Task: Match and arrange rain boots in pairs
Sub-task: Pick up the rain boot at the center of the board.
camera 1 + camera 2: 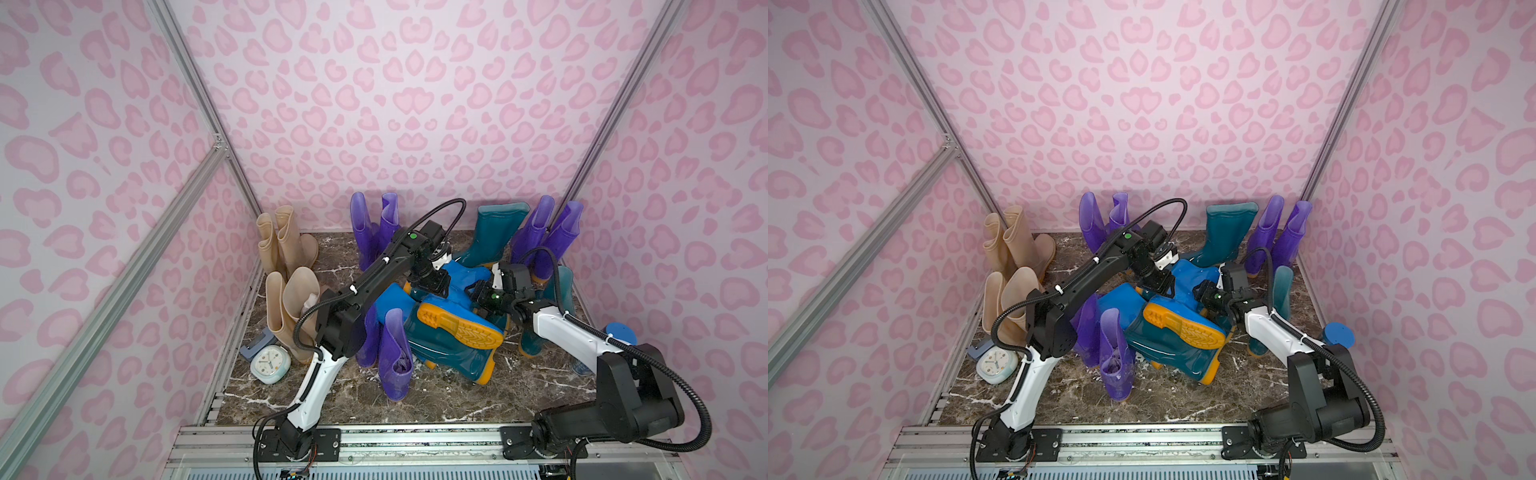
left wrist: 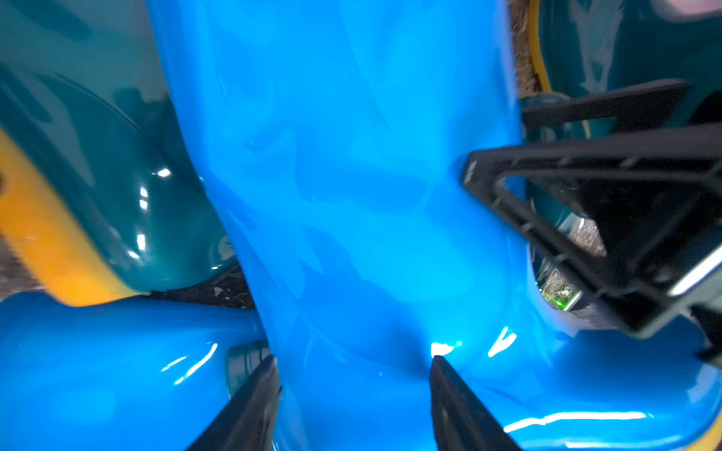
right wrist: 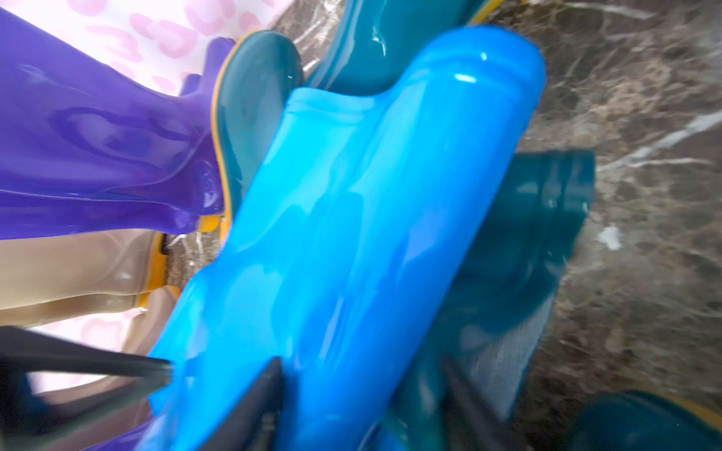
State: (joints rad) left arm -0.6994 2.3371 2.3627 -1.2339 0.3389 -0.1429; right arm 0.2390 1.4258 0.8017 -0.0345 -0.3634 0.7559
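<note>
Left tool (image 2: 353, 361), right tool (image 3: 361, 363) at bright blue glossy rubber boot (image 1: 465, 276)
Left straddles it; right straddles it, grip unclear.

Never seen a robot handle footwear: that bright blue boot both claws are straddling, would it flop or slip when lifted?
Probably slippery: the bright blue boot is glossy, with sharp highlights. Its shaft likely flexes rather than staying stiff; a purple boot at the back curls over at its top. Lifting it may drag the tipped teal boot, which seems to lie against it.
</note>
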